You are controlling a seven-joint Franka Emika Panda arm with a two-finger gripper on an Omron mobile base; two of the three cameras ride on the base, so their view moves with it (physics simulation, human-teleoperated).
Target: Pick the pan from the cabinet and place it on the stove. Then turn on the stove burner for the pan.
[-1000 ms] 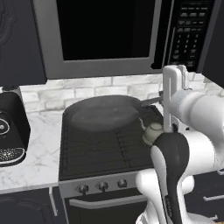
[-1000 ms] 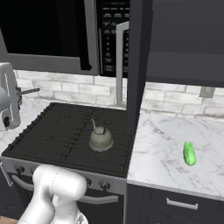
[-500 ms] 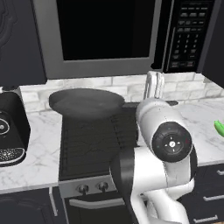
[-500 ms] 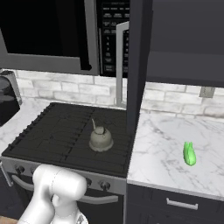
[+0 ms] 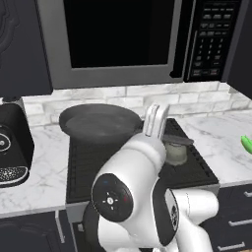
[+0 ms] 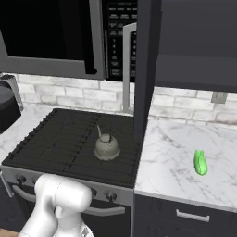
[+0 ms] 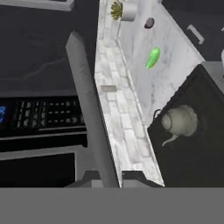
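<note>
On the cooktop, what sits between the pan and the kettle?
In the left base view, bare black grate separates the pan and the kettle; the arm covers part of that stretch.

Dark pan (image 5: 100, 123) over stove's (image 5: 88, 162) back-left grates.

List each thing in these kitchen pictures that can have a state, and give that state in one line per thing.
pan: upright, over the stove's back left corner, whether it rests there is unclear.
kettle: upright on the grates, lid on.
cabinet door: swung open over the stove's right edge.
microwave: door shut.
stove: no flame visible.
drawer: shut.
</note>
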